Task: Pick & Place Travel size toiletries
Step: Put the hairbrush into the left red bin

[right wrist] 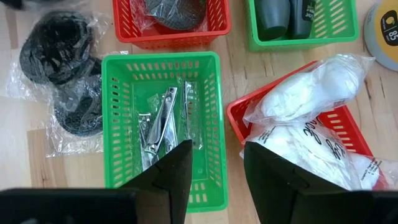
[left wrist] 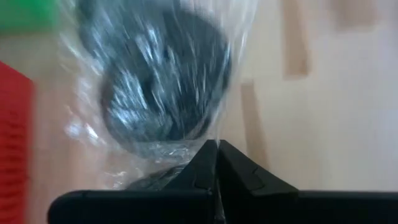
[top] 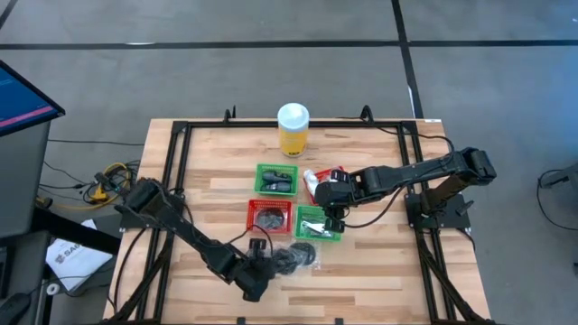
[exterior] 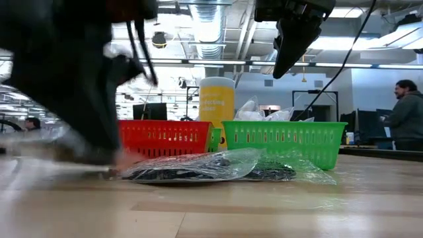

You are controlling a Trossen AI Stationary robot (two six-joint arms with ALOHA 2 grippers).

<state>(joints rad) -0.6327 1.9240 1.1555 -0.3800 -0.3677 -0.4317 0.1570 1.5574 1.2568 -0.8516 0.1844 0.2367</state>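
Left gripper (left wrist: 216,163) is pinched shut on the crinkly packet (left wrist: 163,81) of black discs (right arm farther off), which lies straight ahead.

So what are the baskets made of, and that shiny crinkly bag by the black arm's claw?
The green basket and red basket look like plastic: bright, glossy, with moulded slots in the walls. The crinkly bag looks like thin clear plastic film; it wrinkles and glints, and you can see dark round discs through it. The left gripper is shut on its edge.
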